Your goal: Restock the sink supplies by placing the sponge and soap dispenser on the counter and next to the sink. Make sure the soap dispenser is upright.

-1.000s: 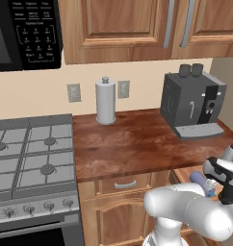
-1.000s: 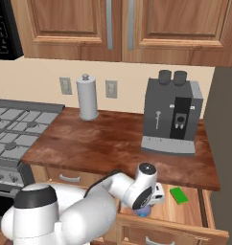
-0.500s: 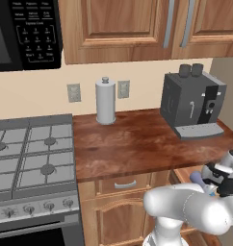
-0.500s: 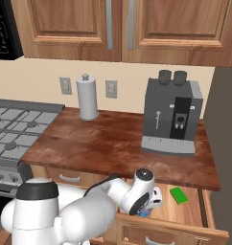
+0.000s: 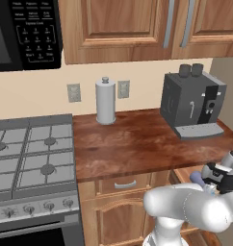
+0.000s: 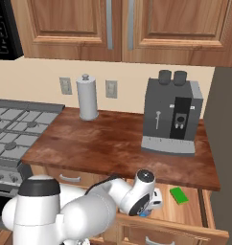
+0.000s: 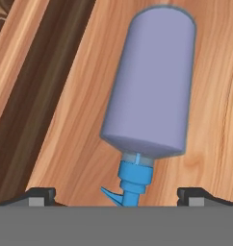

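- The soap dispenser (image 7: 149,84) lies on its side on the light wooden floor of the open drawer (image 6: 194,210), a lavender cylinder with a blue pump (image 7: 130,185) at the end nearest my fingers.
- I judge it a stiff plastic bottle, light to moderate in weight, smooth and round, so it may roll on the drawer floor or slip in a grip that is off centre.
- The pump neck looks thin and its spout sticks out sideways; I would not take hold there, since it could twist or bend.
- The best hold, as I read it, is across the lavender body near its middle, fingers on opposite sides of the barrel, so that it can later be turned to stand upright.
- My claw (image 7: 116,194) is spread wide with nothing in it; the two dark fingertips (image 7: 41,194) stand either side of the pump end, apart from it.
- The sponge (image 6: 179,195), small, flat and bright green, lies further along the same drawer, well apart from the bottle; I expect it to be soft and very light.
- Above the drawer runs the counter (image 5: 133,144), bearing a coffee machine (image 5: 193,101) and a paper towel holder (image 5: 105,101).
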